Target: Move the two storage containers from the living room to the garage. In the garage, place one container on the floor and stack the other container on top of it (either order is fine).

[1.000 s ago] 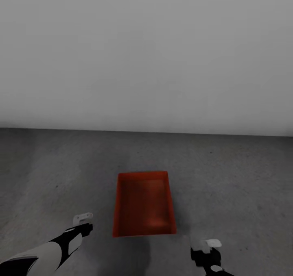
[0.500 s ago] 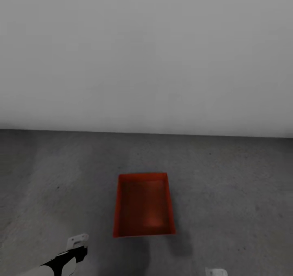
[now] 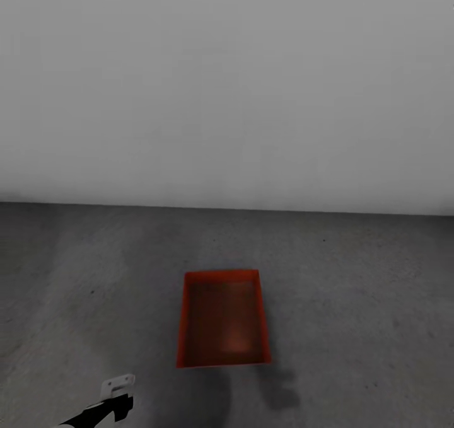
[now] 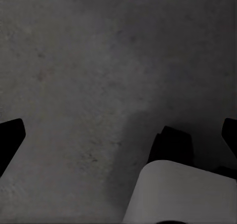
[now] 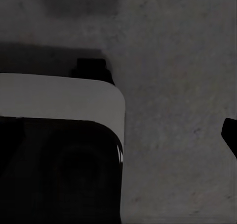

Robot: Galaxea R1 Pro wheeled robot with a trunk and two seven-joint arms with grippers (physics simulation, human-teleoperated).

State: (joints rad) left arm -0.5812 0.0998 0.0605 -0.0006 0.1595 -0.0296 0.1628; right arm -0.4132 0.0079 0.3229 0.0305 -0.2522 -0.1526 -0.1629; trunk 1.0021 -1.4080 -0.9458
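left end effector sits low at the near left, its fingers spread with nothing between them. one storage container rests on the floor, ahead and right of it, long axis running near to far.

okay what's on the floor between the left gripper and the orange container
Nothing: in the head view, only bare dark grey floor lies between the left gripper and the orange container.

The left gripper is cut off by the head view's lower edge (jaw spread unreadable). In the right wrist view one dark fingertip is clipped at the edge.
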